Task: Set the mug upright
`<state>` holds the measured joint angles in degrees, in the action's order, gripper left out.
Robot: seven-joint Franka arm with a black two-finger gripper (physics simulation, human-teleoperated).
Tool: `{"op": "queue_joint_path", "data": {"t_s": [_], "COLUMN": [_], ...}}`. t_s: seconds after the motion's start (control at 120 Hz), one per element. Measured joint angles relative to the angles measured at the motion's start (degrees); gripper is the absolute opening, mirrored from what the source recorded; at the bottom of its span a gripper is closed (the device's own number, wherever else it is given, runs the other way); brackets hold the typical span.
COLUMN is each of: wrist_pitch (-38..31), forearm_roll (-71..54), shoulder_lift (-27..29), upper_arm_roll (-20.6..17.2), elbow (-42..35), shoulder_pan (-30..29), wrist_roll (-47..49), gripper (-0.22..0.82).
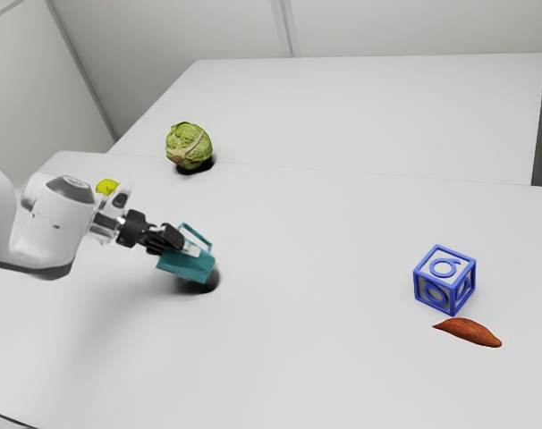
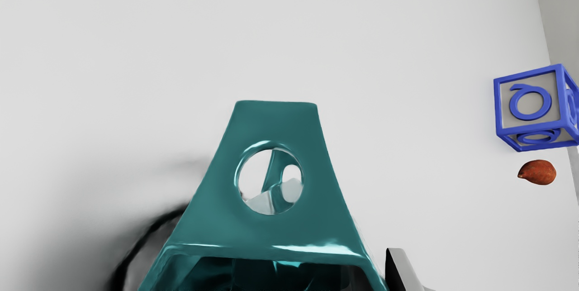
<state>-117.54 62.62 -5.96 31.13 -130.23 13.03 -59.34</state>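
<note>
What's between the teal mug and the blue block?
Bare tabletop: the exterior view shows nothing standing between the mug and the block.

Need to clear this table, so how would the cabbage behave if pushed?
The cabbage would probably roll, being nearly round, though perhaps unevenly, given its lumpy outline. Its leaves look tightly wrapped, so it should feel fairly stiff.
</note>
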Motion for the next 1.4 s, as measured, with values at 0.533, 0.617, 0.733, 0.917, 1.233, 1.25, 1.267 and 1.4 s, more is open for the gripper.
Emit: {"op": "queue_joint_path", "data": {"t_s": [0.533,0.617,0.733,0.917,1.233,1.25,1.267,1.4], "wrist_pitch": [-6.28,-6.54,-6.82,-7.04,-8.82,-8.88,-8.94,-9.49], "forearm_roll": [-36.54,-41.79,-47.16,-52.33,-54.45,-54.48,-54.50,-54.65], "shoulder_lift": [-0.29,-2.10,-3.75,-5.43,-7.69,-7.77,-7.83,-8.58], "upper_arm_roll": [-7.81,-8.52,-9.12,-9.58,-9.60,-9.60,-9.59,-9.60], "elbow": [13.10,14.84,15.57,15.68,15.45,15.44,15.42,15.14], "shoulder_pan": [2.57,2.88,3.39,4.33,5.26,5.27,5.27,5.35], "wrist_roll": [12.28,15.10,18.71,23.68,29.58,29.82,30.05,31.72], "gripper": [-0.18,-0.18,-0.17,-0.17,-0.17,-0.17,-0.17,-0.17]}}
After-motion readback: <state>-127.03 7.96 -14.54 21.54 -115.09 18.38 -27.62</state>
